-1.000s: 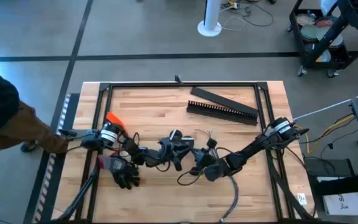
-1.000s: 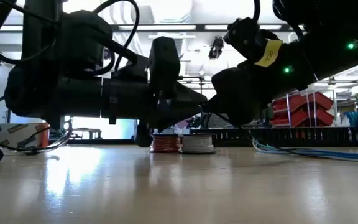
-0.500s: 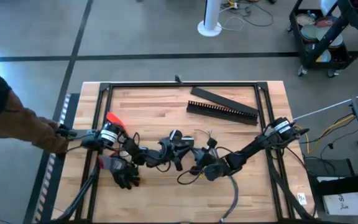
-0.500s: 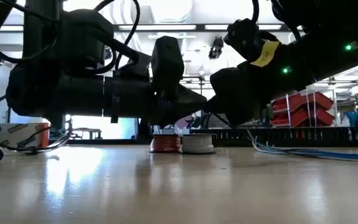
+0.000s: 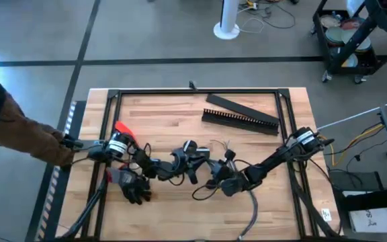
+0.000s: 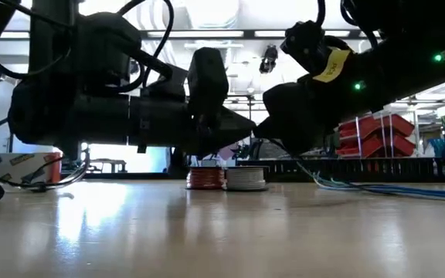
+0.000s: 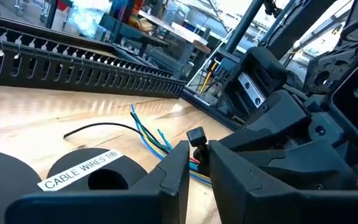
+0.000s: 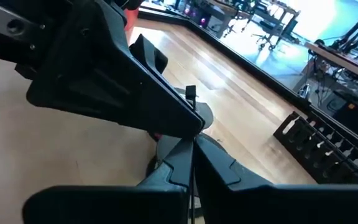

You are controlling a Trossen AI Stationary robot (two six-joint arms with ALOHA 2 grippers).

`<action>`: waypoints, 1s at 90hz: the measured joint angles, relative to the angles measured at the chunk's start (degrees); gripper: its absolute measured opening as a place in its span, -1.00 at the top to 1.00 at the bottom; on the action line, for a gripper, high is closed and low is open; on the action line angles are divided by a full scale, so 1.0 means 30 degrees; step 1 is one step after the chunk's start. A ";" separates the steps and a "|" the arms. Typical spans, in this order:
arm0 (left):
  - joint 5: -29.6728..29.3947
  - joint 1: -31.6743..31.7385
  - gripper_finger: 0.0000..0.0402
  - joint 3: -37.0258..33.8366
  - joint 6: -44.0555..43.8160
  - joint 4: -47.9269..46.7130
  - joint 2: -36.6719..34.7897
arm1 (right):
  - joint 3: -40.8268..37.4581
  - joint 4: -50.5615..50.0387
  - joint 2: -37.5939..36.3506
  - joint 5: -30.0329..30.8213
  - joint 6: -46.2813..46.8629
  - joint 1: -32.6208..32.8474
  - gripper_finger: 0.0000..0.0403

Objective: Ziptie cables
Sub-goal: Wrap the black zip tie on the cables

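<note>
Ziptie (image 7: 196,138) pinched between left gripper (image 7: 196,163) fingers, right gripper (image 8: 191,163) fingers pressed together on it too; feed tail slowly, keep cables (image 5: 205,191) bunched on tabletop (image 5: 166,121).

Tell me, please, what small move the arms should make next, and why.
Probably draw the right end effector slowly away from the left end effector, to tighten the ziptie. They meet nose to nose over the table, and the left one looks shut on a small black piece, seemingly the ziptie's head, beside the coloured cables.
</note>
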 joint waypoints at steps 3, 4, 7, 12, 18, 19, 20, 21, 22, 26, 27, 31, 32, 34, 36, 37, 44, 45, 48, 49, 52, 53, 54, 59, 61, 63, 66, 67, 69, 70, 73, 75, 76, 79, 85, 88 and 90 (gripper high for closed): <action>0.0003 0.0012 0.78 0.0000 0.0073 0.0002 0.0000 | 0.0000 0.0076 0.0000 0.0025 0.0000 0.0029 1.00; 0.0003 0.0014 0.79 0.0000 0.0106 0.0007 0.0000 | 0.0000 0.0108 0.0000 0.0030 0.0000 0.0043 1.00; 0.0003 0.0046 0.79 0.0000 0.0208 0.0013 -0.0008 | 0.0000 0.0217 0.0000 0.0049 -0.0046 0.0084 1.00; 0.0010 0.0048 0.81 0.0000 0.0291 0.0022 -0.0029 | 0.0000 0.0378 0.0000 0.0098 -0.0132 0.0145 1.00; 0.0009 0.0072 0.83 0.0000 0.0299 0.0027 -0.0029 | 0.0000 0.0403 0.0000 0.0098 -0.0213 0.0173 1.00; 0.0005 0.0075 0.83 0.0000 0.0306 0.0020 -0.0029 | 0.0000 0.0408 0.0000 0.0098 -0.0218 0.0173 1.00; 0.0000 0.0078 0.83 0.0000 0.0316 0.0013 -0.0029 | 0.0000 0.0408 0.0000 0.0093 -0.0223 0.0173 1.00; -0.0004 0.0083 0.84 0.0000 0.0327 0.0006 -0.0029 | 0.0000 0.0415 0.0000 0.0088 -0.0228 0.0173 1.00; -0.0021 0.0087 0.84 0.0000 0.0331 -0.0002 -0.0029 | 0.0000 0.0432 0.0000 0.0083 -0.0233 0.0173 1.00; -0.0134 0.0120 0.85 -0.0004 0.0357 -0.0166 -0.0029 | 0.0022 0.0646 0.0000 0.0002 -0.0239 0.0208 1.00; -0.0162 0.0124 0.85 -0.0006 0.0361 -0.0172 -0.0025 | 0.0041 0.0698 0.0000 -0.0027 -0.0230 0.0225 1.00; -0.0216 0.0127 0.86 -0.0022 0.0364 -0.0235 0.0000 | 0.0058 0.0814 -0.0022 -0.0041 -0.0284 0.0254 1.00; -0.0216 0.0132 0.87 -0.0027 0.0364 -0.0235 0.0000 | 0.0058 0.0829 -0.0022 -0.0041 -0.0328 0.0258 1.00; -0.0216 0.0141 0.87 -0.0029 0.0364 -0.0221 0.0000 | 0.0055 0.0880 -0.0022 -0.0044 -0.0451 0.0288 1.00; -0.0214 0.0141 0.88 -0.0029 0.0362 -0.0195 0.0000 | 0.0051 0.0944 -0.0022 -0.0055 -0.0625 0.0307 1.00; -0.0210 0.0141 0.88 -0.0029 0.0358 -0.0186 0.0000 | 0.0051 0.0969 -0.0022 -0.0060 -0.0695 0.0315 1.00; -0.0179 0.0119 0.88 -0.0044 0.0358 -0.0192 0.0000 | 0.0044 0.1147 -0.0022 -0.0052 -0.0852 0.0336 1.00; -0.0179 0.0119 0.88 -0.0044 0.0362 -0.0197 0.0000 | 0.0044 0.1147 -0.0022 -0.0048 -0.0852 0.0334 1.00; -0.0157 0.0119 0.88 -0.0044 0.0409 -0.0188 0.0000 | 0.0044 0.1112 -0.0022 -0.0048 -0.0852 0.0334 1.00; -0.0147 0.0119 0.88 -0.0044 0.0422 -0.0178 0.0000 | 0.0044 0.1104 -0.0022 -0.0048 -0.0852 0.0334 1.00; -0.0117 0.0119 0.88 -0.0043 0.0422 -0.0153 0.0000 | 0.0044 0.1063 -0.0022 -0.0055 -0.0852 0.0334 1.00; -0.0099 0.0119 0.88 -0.0038 0.0422 -0.0149 0.0000 | 0.0044 0.1050 -0.0022 -0.0054 -0.0853 0.0334 1.00; -0.0088 0.0119 0.88 -0.0036 0.0422 -0.0148 0.0000 | 0.0044 0.1055 -0.0022 -0.0050 -0.0858 0.0334 1.00; -0.0041 0.0119 0.88 -0.0036 0.0422 -0.0154 0.0000 | 0.0044 0.1086 -0.0022 -0.0048 -0.0859 0.0319 1.00; -0.0028 0.0119 0.89 -0.0036 0.0422 -0.0152 0.0000 | 0.0044 0.1082 -0.0022 -0.0048 -0.0853 0.0319 1.00; -0.0026 0.0119 0.89 -0.0036 0.0422 -0.0147 0.0000 | 0.0044 0.1058 -0.0022 -0.0048 -0.0860 0.0319 1.00; -0.0026 0.0119 0.89 -0.0036 0.0425 -0.0127 0.0000 | 0.0044 0.1027 -0.0022 -0.0049 -0.0862 0.0319 1.00; -0.0026 0.0119 0.89 -0.0036 0.0438 -0.0122 0.0000 | 0.0044 0.1027 -0.0022 -0.0052 -0.0867 0.0319 1.00; -0.0026 0.0119 0.89 -0.0036 0.0480 -0.0118 0.0000 | 0.0044 0.1029 -0.0022 -0.0048 -0.0874 0.0319 1.00; -0.0024 0.0119 0.89 -0.0036 0.0492 -0.0118 0.0000 | 0.0044 0.1033 -0.0022 -0.0048 -0.0874 0.0319 1.00; -0.0019 0.0119 0.89 -0.0036 0.0548 -0.0119 0.0000 | 0.0044 0.1035 -0.0022 -0.0048 -0.0874 0.0319 1.00; -0.0019 0.0119 0.89 -0.0036 0.0601 -0.0120 0.0000 | 0.0044 0.1028 -0.0022 -0.0048 -0.0874 0.0319 1.00; -0.0019 0.0119 0.89 -0.0036 0.0627 -0.0118 0.0000 | 0.0044 0.1019 -0.0022 -0.0048 -0.0874 0.0319 1.00; -0.0012 0.0119 0.89 -0.0036 0.0694 -0.0110 -0.0007 | 0.0041 0.0974 -0.0022 -0.0048 -0.0874 0.0319 1.00; -0.0005 0.0119 0.91 -0.0036 0.0926 -0.0103 -0.0014 | 0.0036 0.0969 -0.0022 -0.0048 -0.0874 0.0319 1.00; -0.0001 0.0115 0.93 -0.0036 0.0973 -0.0100 -0.0019 | 0.0036 0.0962 -0.0025 -0.0055 -0.0881 0.0326 1.00; 0.0003 0.0112 0.96 -0.0036 0.0976 -0.0103 -0.0022 | 0.0036 0.0851 -0.0078 -0.0064 -0.0882 0.0348 1.00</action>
